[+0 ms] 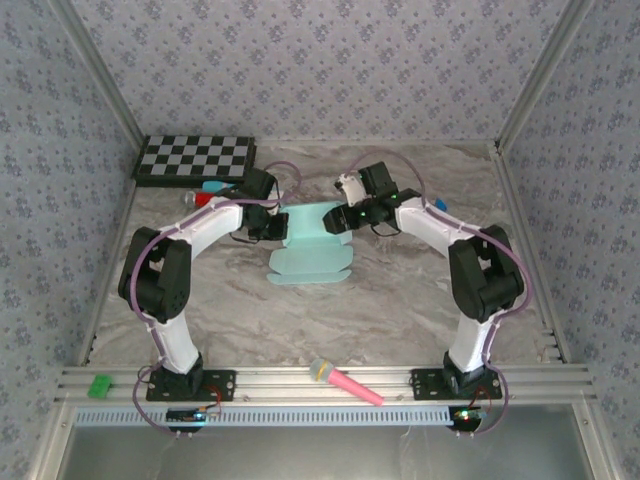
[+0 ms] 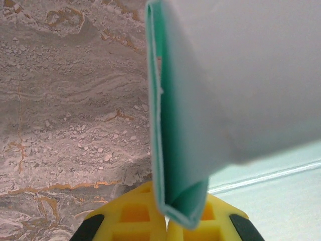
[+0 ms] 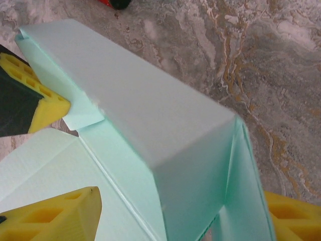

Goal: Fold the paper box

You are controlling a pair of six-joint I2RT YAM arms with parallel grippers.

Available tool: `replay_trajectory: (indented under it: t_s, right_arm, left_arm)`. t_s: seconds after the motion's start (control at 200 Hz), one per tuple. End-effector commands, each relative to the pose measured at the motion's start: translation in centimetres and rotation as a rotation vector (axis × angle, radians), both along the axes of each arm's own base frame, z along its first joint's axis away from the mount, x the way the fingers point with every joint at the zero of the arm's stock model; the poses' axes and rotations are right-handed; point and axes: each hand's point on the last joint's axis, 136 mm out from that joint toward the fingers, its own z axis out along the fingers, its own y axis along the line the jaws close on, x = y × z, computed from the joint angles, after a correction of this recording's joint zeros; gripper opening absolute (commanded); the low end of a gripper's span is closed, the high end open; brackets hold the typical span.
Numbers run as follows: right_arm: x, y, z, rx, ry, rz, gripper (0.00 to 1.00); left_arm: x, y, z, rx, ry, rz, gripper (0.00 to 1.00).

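**Paper box** (image 1: 312,250): one, in pale aqua card. It sits near the middle of the marbled worktop (image 1: 400,300), between the two pairs of fingers. The near panel lies flat, with its scalloped edge toward the arm bases. The far part is raised. In the right wrist view it reads as a top panel with a side wall dropping from it.

**Left fingers** (image 2: 133,216): one pair, yellow. They are clenched on a doubled fold of card at the box's left end, and the fold stands upright between them.

**Right fingers** (image 3: 60,213): one pair, yellow, released and spread wide at the box's right end. One lies over the flat panel and the other beyond the raised side wall. Whether either touches the card cannot be told.

**Other items**
- One black-and-white checkerboard (image 1: 195,158) at the far left corner, well apart from the box.
- One pink microphone toy (image 1: 345,382) with a yellow-green head, lying on the aluminium rail (image 1: 260,385) between the arm bases.
- One green block (image 1: 99,385) at the rail's left end.
- Small red and blue pieces (image 1: 205,192) just beside the checkerboard; their number is not determinable.
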Motion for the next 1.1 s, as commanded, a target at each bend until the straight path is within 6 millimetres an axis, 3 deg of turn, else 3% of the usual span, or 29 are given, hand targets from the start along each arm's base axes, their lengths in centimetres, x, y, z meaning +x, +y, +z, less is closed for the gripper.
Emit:
replay_trajectory:
  t_s: [0.0,0.11,0.22,0.25,0.65,0.9,1.094]
  right_arm:
    - [-1.2,-0.4,0.1,0.011,0.019,0.01,0.68]
    - [-2.0,-0.2,0.5,0.033,0.006,0.03,0.69]
    - [-1.7,-0.2,2.4,0.056,-0.054,0.018,0.72]
    - [-2.3,-0.6,1.3,0.041,-0.034,0.011,0.72]
    - [-2.4,-3.7,4.4,0.113,-0.129,-0.065,0.75]
    - [-2.1,-7.7,1.7,0.069,-0.073,-0.178,0.72]
    - [-2.0,-6.5,0.2,0.095,-0.011,-0.121,0.63]
  left_arm:
    - [0.4,-0.3,0.7,0.002,-0.004,0.007,0.0]
    - [0.3,-0.3,0.6,0.004,-0.003,0.006,0.0]
    - [0.3,-0.4,0.6,0.004,-0.004,0.005,0.0]
    - [0.3,-0.4,0.5,0.005,-0.002,0.005,0.0]
    - [0.3,-0.4,0.3,0.008,0.005,0.003,0.0]
    - [0.3,-0.4,0.5,0.005,0.002,0.002,0.0]
    - [0.2,-0.7,0.6,-0.001,0.001,-0.005,0.0]
